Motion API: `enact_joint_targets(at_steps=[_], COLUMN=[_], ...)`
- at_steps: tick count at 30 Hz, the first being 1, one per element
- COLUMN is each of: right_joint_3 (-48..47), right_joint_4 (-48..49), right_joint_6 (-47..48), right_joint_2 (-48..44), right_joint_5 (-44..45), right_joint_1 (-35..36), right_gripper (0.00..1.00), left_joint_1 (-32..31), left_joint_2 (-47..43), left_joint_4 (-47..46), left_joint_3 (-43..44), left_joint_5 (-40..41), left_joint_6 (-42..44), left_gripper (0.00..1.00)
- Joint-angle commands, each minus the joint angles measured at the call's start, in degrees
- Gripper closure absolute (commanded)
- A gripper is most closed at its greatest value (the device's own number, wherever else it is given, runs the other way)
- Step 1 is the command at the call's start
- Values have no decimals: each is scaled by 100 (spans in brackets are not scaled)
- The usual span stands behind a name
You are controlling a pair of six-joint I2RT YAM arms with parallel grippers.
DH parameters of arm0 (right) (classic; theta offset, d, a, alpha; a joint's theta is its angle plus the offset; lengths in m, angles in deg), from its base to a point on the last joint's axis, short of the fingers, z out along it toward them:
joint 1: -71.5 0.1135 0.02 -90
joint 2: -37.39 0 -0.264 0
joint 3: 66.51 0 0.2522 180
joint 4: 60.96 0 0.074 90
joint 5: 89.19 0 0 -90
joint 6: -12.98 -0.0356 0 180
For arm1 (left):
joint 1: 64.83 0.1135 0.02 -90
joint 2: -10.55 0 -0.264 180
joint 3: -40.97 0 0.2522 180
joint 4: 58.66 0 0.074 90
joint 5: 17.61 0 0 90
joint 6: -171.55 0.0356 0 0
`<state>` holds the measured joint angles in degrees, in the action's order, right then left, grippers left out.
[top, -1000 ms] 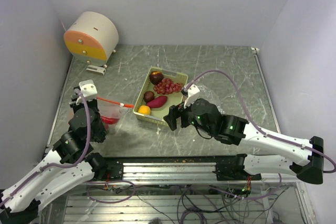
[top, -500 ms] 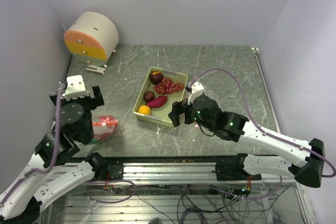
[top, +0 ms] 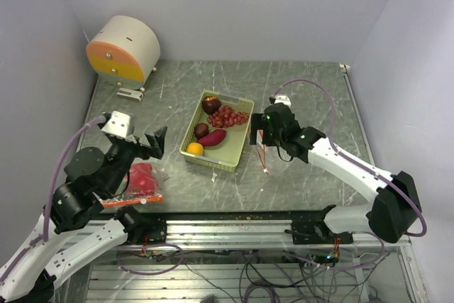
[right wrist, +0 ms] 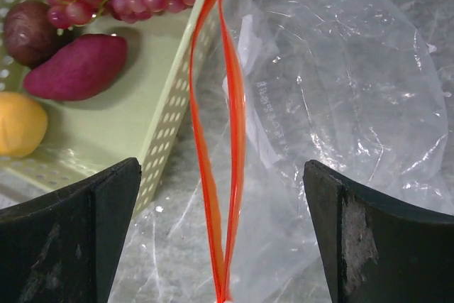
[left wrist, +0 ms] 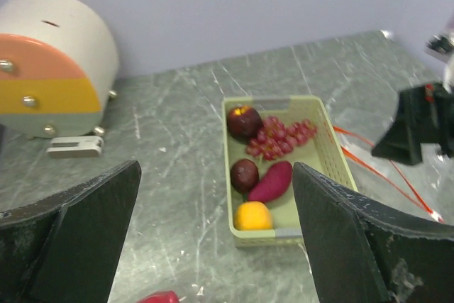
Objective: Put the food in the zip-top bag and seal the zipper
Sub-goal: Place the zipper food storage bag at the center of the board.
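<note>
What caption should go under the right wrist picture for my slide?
Open right hand hovers over a clear bag beside the fruit tray.

A clear zip-top bag (right wrist: 340, 104) lies flat beside the tray (right wrist: 170, 125), its red zipper (right wrist: 216, 140) partly open. Grapes (left wrist: 280, 138), two dark round fruits (left wrist: 243, 121), a purple sweet potato (left wrist: 270, 181) and an orange (left wrist: 253, 216) lie in the tray. Red food (top: 142, 175) sits in another bag (top: 145, 189).
</note>
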<state>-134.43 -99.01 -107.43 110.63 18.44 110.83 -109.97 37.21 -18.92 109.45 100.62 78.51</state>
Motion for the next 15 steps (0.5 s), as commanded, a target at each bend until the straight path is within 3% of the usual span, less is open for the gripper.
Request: enact_joint_targets(at_steps=[1,4,10,15], right_joint_3=[-90,-42,209,268], right_joint_4=[189,287,665,802], right_joint_6=[40,0,-87,-52], right_joint_2=[406,591,439,290], right_joint_5=[-412,-415,-548,-361], right_joint_1=[-175,-220,-430,-568], right_gripper=[3,7,33,35], left_joint_1=[24,24,27,23], left_joint_2=[144,194,206,266], left_joint_4=[-233,-212,-247,-260], left_joint_3=[-286,-360,-408,-446], left_joint_5=[-896,-809,-793,-770], left_joint_6=[-169,-170,-170,-192], left_gripper=[2,2,2,3])
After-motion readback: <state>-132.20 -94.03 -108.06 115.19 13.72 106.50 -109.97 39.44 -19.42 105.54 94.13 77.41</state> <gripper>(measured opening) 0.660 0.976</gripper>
